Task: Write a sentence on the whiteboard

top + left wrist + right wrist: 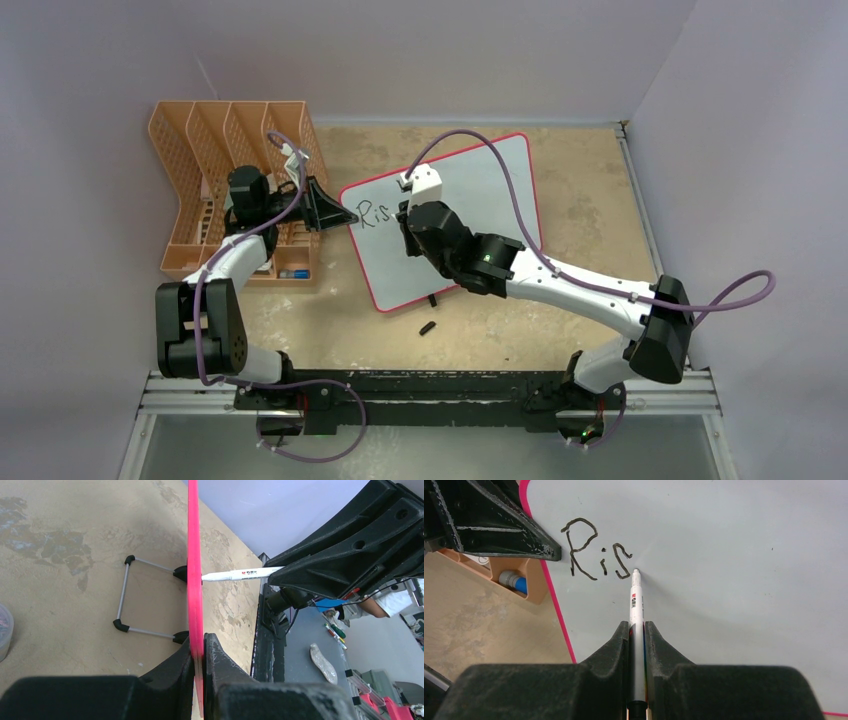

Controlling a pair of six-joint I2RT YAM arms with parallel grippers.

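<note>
The whiteboard [470, 215] stands tilted on the table, white with a red-pink rim. My left gripper [335, 213] is shut on its left edge; in the left wrist view the rim [193, 555] runs between my closed fingers [222, 665]. My right gripper [408, 222] is shut on a white marker [636, 610], whose tip touches the board [734, 555] just right of the lettering. The sentence [594, 555] reads "Ris" in black; it also shows in the top view [375, 214].
An orange mesh file rack [225, 185] stands left of the board, with a blue-capped item [514, 580] in its tray. A small black cap [428, 327] lies on the table in front of the board. The board's wire foot [125, 597] rests behind it.
</note>
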